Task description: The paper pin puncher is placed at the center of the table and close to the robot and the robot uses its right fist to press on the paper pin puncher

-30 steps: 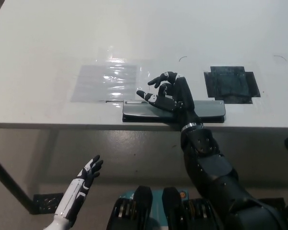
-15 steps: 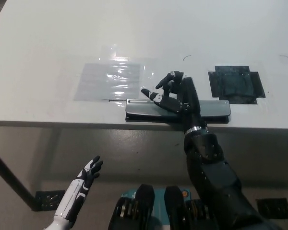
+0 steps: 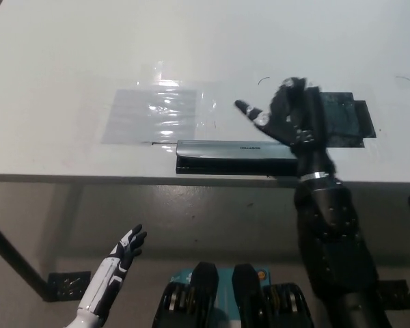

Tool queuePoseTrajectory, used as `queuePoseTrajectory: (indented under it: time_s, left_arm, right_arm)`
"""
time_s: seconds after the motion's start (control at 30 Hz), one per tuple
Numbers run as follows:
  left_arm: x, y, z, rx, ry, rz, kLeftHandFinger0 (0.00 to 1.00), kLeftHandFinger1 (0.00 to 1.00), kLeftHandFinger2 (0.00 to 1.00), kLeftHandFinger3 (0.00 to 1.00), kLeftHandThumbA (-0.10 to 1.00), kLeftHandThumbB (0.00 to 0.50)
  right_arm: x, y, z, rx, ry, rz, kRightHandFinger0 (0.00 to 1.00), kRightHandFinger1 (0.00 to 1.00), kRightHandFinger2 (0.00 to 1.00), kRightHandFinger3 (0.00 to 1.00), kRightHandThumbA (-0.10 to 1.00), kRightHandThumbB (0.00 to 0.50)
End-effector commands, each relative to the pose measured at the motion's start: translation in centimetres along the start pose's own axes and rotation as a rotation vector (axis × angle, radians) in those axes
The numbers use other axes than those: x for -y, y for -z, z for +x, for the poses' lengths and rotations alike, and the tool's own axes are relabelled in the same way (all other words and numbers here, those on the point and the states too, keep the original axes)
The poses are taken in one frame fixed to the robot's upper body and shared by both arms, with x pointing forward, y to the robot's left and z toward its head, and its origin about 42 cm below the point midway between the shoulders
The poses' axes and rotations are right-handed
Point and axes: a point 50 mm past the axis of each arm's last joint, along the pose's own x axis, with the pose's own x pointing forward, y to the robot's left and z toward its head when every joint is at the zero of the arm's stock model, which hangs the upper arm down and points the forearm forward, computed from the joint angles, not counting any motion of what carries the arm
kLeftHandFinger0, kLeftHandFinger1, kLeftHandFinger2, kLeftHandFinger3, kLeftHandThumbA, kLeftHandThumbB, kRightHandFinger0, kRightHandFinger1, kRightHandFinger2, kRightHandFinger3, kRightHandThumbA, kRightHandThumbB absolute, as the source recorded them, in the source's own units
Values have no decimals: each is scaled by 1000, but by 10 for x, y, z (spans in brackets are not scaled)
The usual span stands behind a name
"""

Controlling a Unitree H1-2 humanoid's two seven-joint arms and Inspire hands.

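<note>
The puncher [image 3: 236, 156] lies at the bench's [image 3: 55, 82] near edge, the right hand [image 3: 287, 116] above its right end with fingers curled, holding nothing, the press done, so draw the hand back off the table; the left hand [image 3: 126, 247] rests open below.

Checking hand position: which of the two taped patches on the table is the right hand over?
The black patch, on the table's right side. The right hand overlaps its left edge; the clear glossy patch lies apart, to the left.

White left robot hand [image 3: 126, 247]; black right robot hand [image 3: 289, 113].
</note>
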Motion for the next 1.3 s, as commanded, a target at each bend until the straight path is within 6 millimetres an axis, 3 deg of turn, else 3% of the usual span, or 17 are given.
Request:
queuePoseTrajectory:
  time_s: [0.0,0.13,0.17,0.2,0.23,0.27,0.3,0.33,0.37,0.47,0.6,0.63,0.7,0.77,0.9,1.03,1.27]
  left_arm:
    - [-9,-13,8,70,8,34,1000,1000,1000,1000,1000,333]
    - [-9,-14,8,68,6,26,1000,1000,1000,1000,1000,332]
    - [-9,-14,7,70,9,28,1000,1000,1000,1000,1000,332]
    - [-8,-14,9,73,8,26,1000,1000,1000,1000,1000,333]
    - [-9,-15,11,74,5,23,1000,1000,1000,1000,1000,335]
    - [-8,-15,10,72,5,20,1000,1000,1000,1000,1000,337]
    - [-8,-15,9,72,6,22,1000,1000,1000,1000,1000,339]
    - [-8,-15,10,74,6,24,1000,1000,1000,1000,1000,339]
    - [-8,-16,10,74,8,24,1000,1000,1000,1000,1000,341]
    - [-5,-16,15,82,22,22,1000,1000,1000,1000,1000,335]
    - [1,-16,17,88,42,11,1000,1000,1000,1000,1000,337]
    - [2,-16,16,82,46,10,1000,1000,1000,1000,1000,343]
    - [4,-16,16,79,50,17,1000,1000,1000,1000,1000,343]
    - [4,-16,17,80,54,21,1000,1000,1000,1000,1000,342]
    - [6,-17,20,86,58,24,1000,1000,1000,1000,1000,347]
    - [4,-18,22,97,56,23,1000,1000,1000,1000,1000,335]
    - [4,-19,21,100,59,32,1000,1000,1000,1000,1000,328]
  right_arm:
    - [11,-233,-41,520,-209,46,0,0,0,0,1000,130]
    - [25,-227,-75,483,-191,-20,5,0,0,19,1000,161]
    - [31,-220,-94,488,-195,-60,134,173,198,240,1000,154]
    - [36,-216,-103,475,-219,-90,321,397,444,487,1000,178]
    - [44,-204,-116,435,-254,-129,587,687,887,895,1000,230]
    - [48,-196,-126,413,-265,-139,729,843,1000,1000,1000,221]
    - [53,-185,-140,376,-275,-178,936,1000,1000,1000,1000,219]
    - [55,-181,-144,364,-279,-193,1000,1000,1000,1000,1000,220]
    - [61,-159,-162,271,-257,-196,1000,1000,1000,1000,1000,238]
    - [71,-123,-192,106,-214,-173,1000,1000,1000,1000,1000,290]
    - [86,-77,-234,-90,-171,-169,1000,1000,1000,1000,1000,184]
    - [90,-64,-246,-150,-145,-197,1000,1000,1000,1000,1000,201]
    - [93,-44,-263,-260,-95,-193,1000,1000,1000,1000,1000,293]
    - [94,-35,-273,-315,-84,-195,1000,1000,1000,1000,1000,291]
    - [96,-11,-290,-410,-83,-140,1000,1000,1000,1000,1000,289]
    - [89,1,-288,-432,-101,-143,1000,1000,1000,1000,1000,319]
    - [83,11,-281,-448,-141,-122,1000,1000,1000,1000,1000,329]
